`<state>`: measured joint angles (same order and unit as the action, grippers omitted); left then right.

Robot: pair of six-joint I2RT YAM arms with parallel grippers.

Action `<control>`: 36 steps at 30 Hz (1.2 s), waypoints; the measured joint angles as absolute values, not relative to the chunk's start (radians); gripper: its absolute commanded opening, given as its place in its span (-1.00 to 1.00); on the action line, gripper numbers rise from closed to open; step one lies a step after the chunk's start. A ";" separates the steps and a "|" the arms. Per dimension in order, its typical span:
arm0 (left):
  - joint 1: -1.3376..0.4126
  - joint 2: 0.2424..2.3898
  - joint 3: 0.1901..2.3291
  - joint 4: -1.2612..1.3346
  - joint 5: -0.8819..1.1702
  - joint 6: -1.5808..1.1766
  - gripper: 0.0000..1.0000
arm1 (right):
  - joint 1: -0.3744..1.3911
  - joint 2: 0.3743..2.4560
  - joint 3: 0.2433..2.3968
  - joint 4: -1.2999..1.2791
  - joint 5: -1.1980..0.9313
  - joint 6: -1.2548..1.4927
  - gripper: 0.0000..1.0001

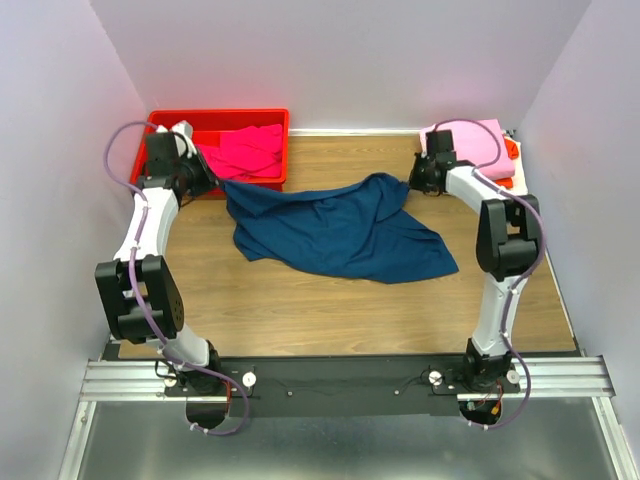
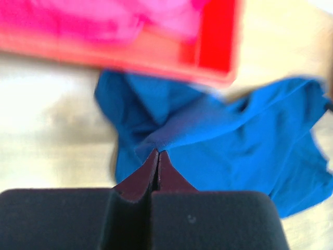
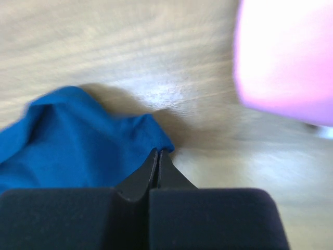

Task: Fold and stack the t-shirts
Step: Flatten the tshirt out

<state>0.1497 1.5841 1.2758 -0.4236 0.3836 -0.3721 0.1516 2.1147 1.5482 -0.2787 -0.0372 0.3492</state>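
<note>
One navy shirt point(image 1: 340, 235) lies crumpled across the middle of the table point(image 1: 300, 320), spread from near the bin point(image 1: 165, 120) at the far left toward the right arm. No side showing in any view carries a print or writing.

The left gripper point(image 1: 218, 182) is at the shirt's far-left corner, just in front of the bin. In the left wrist view its jaws are clenched on a pinch of navy cloth, and folds run up to the fingertips. The right gripper point(image 1: 412, 183) is at the shirt's far-right corner. In the right wrist view its jaws are pressed together with the shirt's edge at the tips, apparently nipping it, though the picture is blurred.

There is one red bin, at the far-left corner, and it holds magenta cloth point(image 1: 245, 150). How many shirts make up that heap cannot be told. At the far-right corner is one stack with a folded pink shirt point(image 1: 485, 145) on top and an edge of an orange shirt point(image 1: 512, 150) showing beneath it. With the white layer under them, that makes three layers in sight there.

Both arms reach toward the far side of the table, one on each side of the navy shirt.
</note>
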 measured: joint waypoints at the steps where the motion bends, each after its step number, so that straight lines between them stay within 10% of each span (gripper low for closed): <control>1: 0.150 1.584 1.301 -0.407 0.386 -0.379 -1.00 | 0.150 2.096 1.549 -0.285 -0.030 0.349 -0.99; 36: 0.230 1.240 1.898 0.272 0.575 -0.693 -1.00 | 0.108 1.271 2.032 -0.187 0.128 -0.002 -0.99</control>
